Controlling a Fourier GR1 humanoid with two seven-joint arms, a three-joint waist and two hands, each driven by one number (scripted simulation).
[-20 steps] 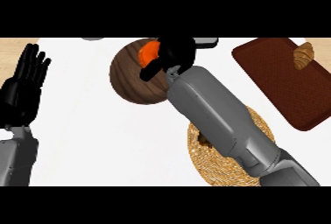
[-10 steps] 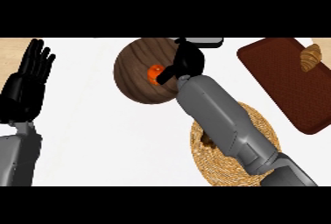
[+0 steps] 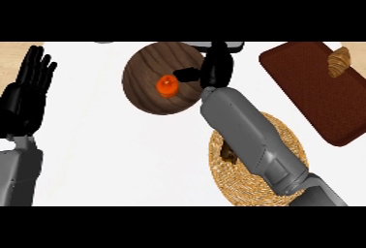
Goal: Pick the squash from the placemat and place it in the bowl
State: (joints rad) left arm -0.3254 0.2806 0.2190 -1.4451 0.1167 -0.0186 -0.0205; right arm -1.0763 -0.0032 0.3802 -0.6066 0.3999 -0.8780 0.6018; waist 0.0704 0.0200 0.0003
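An orange squash [image 3: 166,85] lies inside the dark wooden bowl [image 3: 150,60] at the upper middle of the head view. My right hand [image 3: 214,69] hovers over the bowl's right rim, fingers straight and apart from the squash, thumb pointing left toward it. The round woven placemat [image 3: 236,184] sits below, at the lower right, partly hidden under my right forearm. At the left edge my left hand [image 3: 28,94] rests open with its fingers up.
A dark brown tray [image 3: 307,92] lies at the upper right, with a croissant [image 3: 339,62] at its far corner. A small dark object [image 3: 229,153] shows on the placemat beside my forearm. White counter stretches between the bowl and my left hand.
The squash has left my right hand and now lies in the bowl. My right hand has opened and drawn back to the bowl's right rim.
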